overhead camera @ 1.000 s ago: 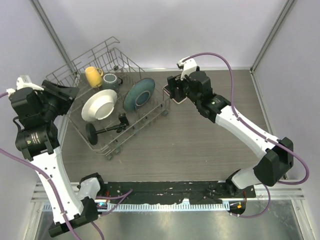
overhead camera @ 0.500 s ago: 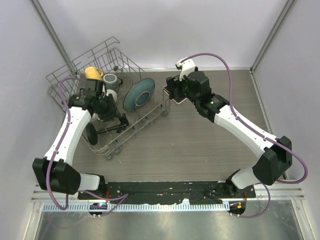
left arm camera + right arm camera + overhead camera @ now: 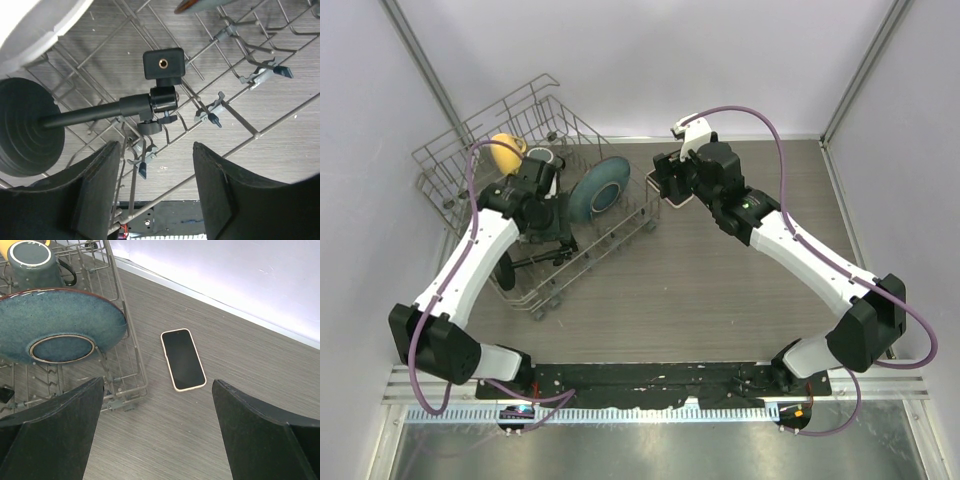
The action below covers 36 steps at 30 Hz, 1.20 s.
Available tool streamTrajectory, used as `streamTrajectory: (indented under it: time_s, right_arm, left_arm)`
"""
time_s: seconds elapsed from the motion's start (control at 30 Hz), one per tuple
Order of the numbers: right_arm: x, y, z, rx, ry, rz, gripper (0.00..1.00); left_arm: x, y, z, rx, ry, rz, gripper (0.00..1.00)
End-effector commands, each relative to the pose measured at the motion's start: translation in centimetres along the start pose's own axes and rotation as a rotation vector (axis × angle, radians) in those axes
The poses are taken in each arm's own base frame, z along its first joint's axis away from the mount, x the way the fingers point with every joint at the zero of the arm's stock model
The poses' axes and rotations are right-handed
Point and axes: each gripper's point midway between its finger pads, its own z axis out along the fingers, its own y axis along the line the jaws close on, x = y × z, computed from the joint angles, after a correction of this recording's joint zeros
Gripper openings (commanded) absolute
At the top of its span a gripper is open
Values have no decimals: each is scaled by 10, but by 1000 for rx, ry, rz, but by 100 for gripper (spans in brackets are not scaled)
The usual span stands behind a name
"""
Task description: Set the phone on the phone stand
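Observation:
The phone [image 3: 183, 359] lies flat, screen up, on the grey table just right of the dish rack. My right gripper [image 3: 157, 385] hovers above it, open and empty, with the phone just beyond the fingertips. In the top view my right gripper [image 3: 666, 186] covers most of the phone. The black phone stand [image 3: 100, 111] lies on its side inside the rack, disc base [image 3: 27, 127] at left, clamp head [image 3: 162, 64] at right. My left gripper [image 3: 156, 150] is open above the stand's head end, touching nothing. In the top view my left gripper [image 3: 558, 228] is over the rack, with the stand's base [image 3: 503, 268] beside the arm.
The grey wire dish rack [image 3: 450, 150] holds a teal plate [image 3: 598, 188], a teal mug [image 3: 30, 260], a yellow mug [image 3: 505, 148] and a white bowl [image 3: 35, 20]. Rack wires cross under and around the stand. White walls stand behind and to both sides.
My left arm has swung from the far left in over the rack and now hangs above the lying stand. The right arm has hardly moved.

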Motion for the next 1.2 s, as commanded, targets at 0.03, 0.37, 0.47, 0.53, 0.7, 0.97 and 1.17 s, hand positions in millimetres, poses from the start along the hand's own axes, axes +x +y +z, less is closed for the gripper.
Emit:
streamTrajectory:
  time_s: [0.03, 0.37, 0.47, 0.53, 0.7, 0.97, 1.17]
  right_arm:
    - [-24, -4, -10, 13, -72, -2, 94]
    - [-23, -5, -10, 13, -77, -3, 94]
    - [-24, -5, -10, 17, -78, -3, 94]
    - [-23, -6, -10, 21, -75, -3, 94]
    - [-24, -5, -10, 20, -78, -6, 95]
    - [-21, -6, -9, 26, -73, -10, 95]
    - [-21, -6, -8, 26, -71, -12, 95]
  left_arm:
    - [-30, -7, 9, -7, -47, -26, 63]
    - [-38, -21, 43, 18, -1, -37, 78]
    - [-42, -22, 50, 6, -6, -53, 72]
    - [-40, -19, 56, -23, 8, -56, 68]
    - [-38, -13, 63, -42, 11, -60, 62]
    - [-31, -8, 81, -17, 37, -88, 63]
    - [-30, -10, 83, -10, 37, -96, 51]
